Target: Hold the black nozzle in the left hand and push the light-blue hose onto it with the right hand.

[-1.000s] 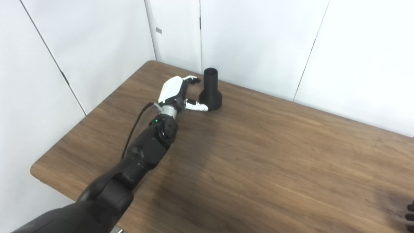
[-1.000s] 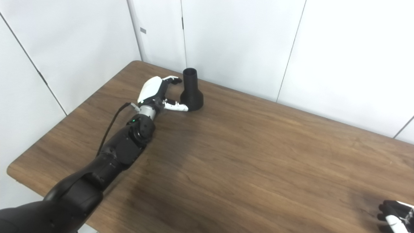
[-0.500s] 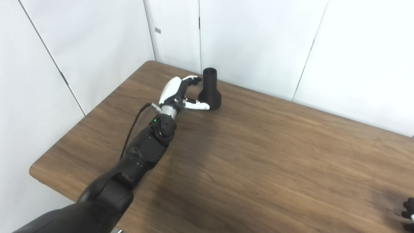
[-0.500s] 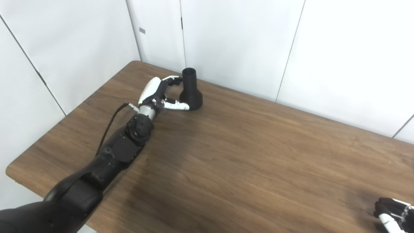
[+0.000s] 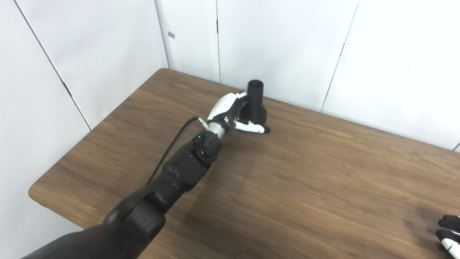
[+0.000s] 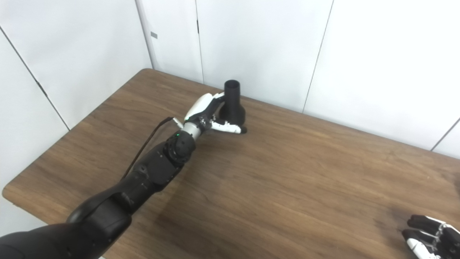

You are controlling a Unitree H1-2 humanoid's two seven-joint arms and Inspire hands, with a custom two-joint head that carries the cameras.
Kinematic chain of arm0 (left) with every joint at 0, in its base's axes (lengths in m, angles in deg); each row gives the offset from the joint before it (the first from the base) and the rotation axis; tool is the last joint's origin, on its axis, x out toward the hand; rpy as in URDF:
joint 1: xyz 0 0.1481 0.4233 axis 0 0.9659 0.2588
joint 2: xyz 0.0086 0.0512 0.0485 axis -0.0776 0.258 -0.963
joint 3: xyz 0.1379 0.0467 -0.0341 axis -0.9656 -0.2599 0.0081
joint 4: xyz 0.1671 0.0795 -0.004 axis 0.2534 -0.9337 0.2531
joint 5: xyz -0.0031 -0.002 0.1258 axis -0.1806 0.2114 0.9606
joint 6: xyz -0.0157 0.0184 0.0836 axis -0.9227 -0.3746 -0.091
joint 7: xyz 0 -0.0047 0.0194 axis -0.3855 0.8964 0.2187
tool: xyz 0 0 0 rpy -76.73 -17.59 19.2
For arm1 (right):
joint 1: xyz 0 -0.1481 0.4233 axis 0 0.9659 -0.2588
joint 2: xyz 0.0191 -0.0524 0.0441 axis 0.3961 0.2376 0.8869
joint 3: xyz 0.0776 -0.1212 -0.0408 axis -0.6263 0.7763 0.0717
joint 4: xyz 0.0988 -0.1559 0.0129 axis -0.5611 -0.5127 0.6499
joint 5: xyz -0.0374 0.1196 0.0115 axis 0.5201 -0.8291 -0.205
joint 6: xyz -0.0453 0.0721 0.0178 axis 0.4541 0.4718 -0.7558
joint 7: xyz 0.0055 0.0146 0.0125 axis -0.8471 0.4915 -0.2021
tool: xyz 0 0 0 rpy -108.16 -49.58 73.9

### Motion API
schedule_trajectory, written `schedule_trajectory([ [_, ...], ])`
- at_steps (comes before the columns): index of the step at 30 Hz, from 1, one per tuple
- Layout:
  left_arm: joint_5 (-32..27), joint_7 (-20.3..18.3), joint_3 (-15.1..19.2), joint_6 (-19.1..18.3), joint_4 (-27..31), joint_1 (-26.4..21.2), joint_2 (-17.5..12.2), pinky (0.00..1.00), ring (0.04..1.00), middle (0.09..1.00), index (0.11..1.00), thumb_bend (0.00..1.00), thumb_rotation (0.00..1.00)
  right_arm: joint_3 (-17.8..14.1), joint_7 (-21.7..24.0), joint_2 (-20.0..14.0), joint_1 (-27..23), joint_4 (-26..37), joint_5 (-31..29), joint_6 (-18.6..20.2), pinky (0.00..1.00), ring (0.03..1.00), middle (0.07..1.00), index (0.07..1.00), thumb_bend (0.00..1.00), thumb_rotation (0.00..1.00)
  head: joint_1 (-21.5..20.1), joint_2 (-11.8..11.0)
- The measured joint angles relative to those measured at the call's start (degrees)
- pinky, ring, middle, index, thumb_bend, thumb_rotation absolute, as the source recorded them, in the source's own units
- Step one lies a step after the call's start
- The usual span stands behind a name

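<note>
Broadly, the brown wooden surface [image 5: 305, 187] lies bare across its middle and near side, with wide open room between the two hands. One black nozzle [image 5: 256, 104] stands upright on its flared base close to the far edge, just before the white wall panels [image 5: 287, 46]. No hose shows in either view. Two hands are visible. The left hand [image 5: 233, 115], on a long black arm stretched diagonally from the lower left, is open around the nozzle's base: its fingers [image 6: 219, 98] curl behind the neck and its thumb [image 5: 253, 127] lies along the front, not yet grasping it. The right hand [image 6: 427, 235] sits at the lower right corner, cut by the frame, fingers partly curled and holding nothing.
</note>
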Motion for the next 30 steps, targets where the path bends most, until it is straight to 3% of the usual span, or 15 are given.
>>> schedule_trajectory([
  [3, 0.1, -0.5, -0.6, 0.0, 0.0, -0.2, 0.0, 0.94, 0.963, 0.883, 0.834, 1.0, 0.26, 0.4, 0.4, -0.5, 0.0, 1.2, 0.8, 0.5, 0.51, 0.64, 0.675, 0.631, 0.21, 0.04, -0.1, 0.0],
  [6, 1.2, -0.5, -1.3, 0.0, -0.3, -0.2, 0.0, 0.99, 0.892, 0.802, 0.786, 1.0, 0.26, 0.5, 0.5, -0.6, -0.1, 3.0, 1.1, 0.8, 0.51, 0.633, 0.667, 0.628, 0.21, 0.0, -0.1, 0.1],
  [10, 2.6, -0.2, -1.6, 0.0, -0.3, -0.2, 0.3, 1.0, 0.836, 0.72, 0.705, 1.0, 0.16, 0.5, 0.6, -0.6, -0.4, 3.9, 1.1, 1.8, 0.51, 0.64, 0.672, 0.634, 0.2, 0.0, -0.2, 0.3],
  [21, 5.9, 3.8, -1.9, 2.2, -2.2, 0.0, 1.3, 1.0, 0.78, 0.658, 0.63, 0.97, 0.03, 0.7, 1.7, -0.6, -0.4, 4.4, 1.8, 2.3, 0.5, 0.629, 0.671, 0.638, 0.18, 0.0, -0.4, 0.4],
  [24, 7.8, 5.0, -2.6, 2.2, -2.3, 0.1, 1.3, 1.0, 0.759, 0.636, 0.602, 0.92, 0.0, 0.7, 1.8, -0.6, -0.4, 4.6, 1.8, 2.5, 0.51, 0.637, 0.673, 0.643, 0.18, 0.0, -0.4, 0.5],
  [27, 10.5, 8.6, -4.5, 2.5, -3.6, 0.1, 1.3, 0.99, 0.72, 0.604, 0.584, 0.87, 0.0, 0.8, 2.0, -0.6, -0.4, 5.6, 1.8, 3.2, 0.51, 0.642, 0.675, 0.645, 0.17, 0.0, -0.5, 0.8],
  [28, 11.6, 9.9, -5.3, 2.8, -4.1, 0.1, 1.2, 0.98, 0.702, 0.56, 0.524, 0.7, 0.0, 0.8, 2.3, -0.7, -0.4, 6.0, 1.8, 3.5, 0.52, 0.644, 0.676, 0.645, 0.17, 0.0, -0.5, 0.8],
  [29, 12.5, 11.0, -6.3, 3.1, -4.6, 0.1, 1.1, 0.98, 0.675, 0.539, 0.479, 0.59, 0.0, 0.9, 2.5, -0.7, -0.5, 6.2, 1.8, 3.7, 0.52, 0.647, 0.677, 0.645, 0.16, 0.0, -0.5, 0.9],
  [30, 13.5, 12.0, -7.0, 3.7, -5.2, 0.0, 0.9, 0.97, 0.666, 0.532, 0.464, 0.56, 0.0, 0.9, 2.6, -0.7, -0.5, 6.3, 1.8, 3.7, 0.53, 0.647, 0.678, 0.646, 0.16, 0.0, -0.6, 1.0],
])
